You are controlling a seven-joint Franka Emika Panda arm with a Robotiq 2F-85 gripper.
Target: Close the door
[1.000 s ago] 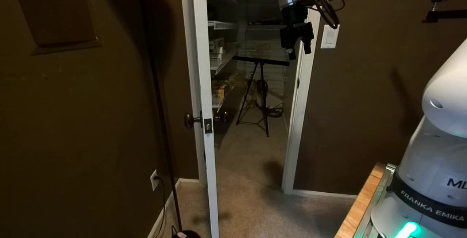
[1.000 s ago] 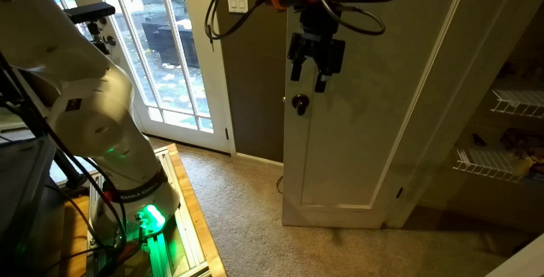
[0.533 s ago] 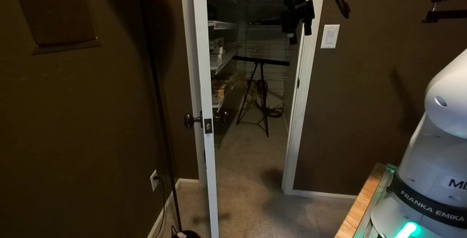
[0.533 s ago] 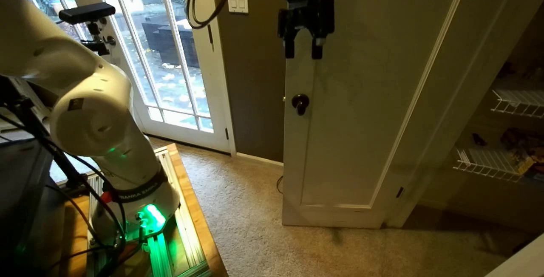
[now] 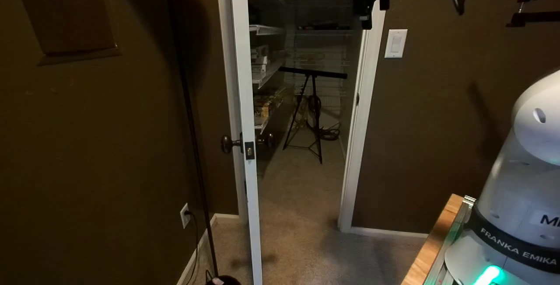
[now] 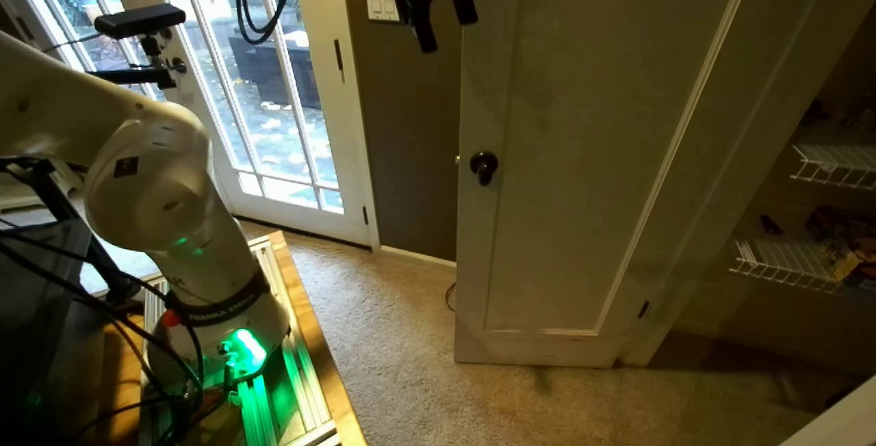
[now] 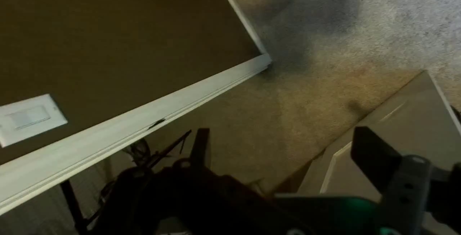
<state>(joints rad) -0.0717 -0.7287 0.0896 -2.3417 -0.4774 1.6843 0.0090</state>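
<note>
White door stands open, apart from the spread hand.

Black band low on my white arm: FRANKA EMIKA, white caps, both exterior views. Just above it, in an exterior view, dark M on the arm, rest cut off at the view's edge.
</note>
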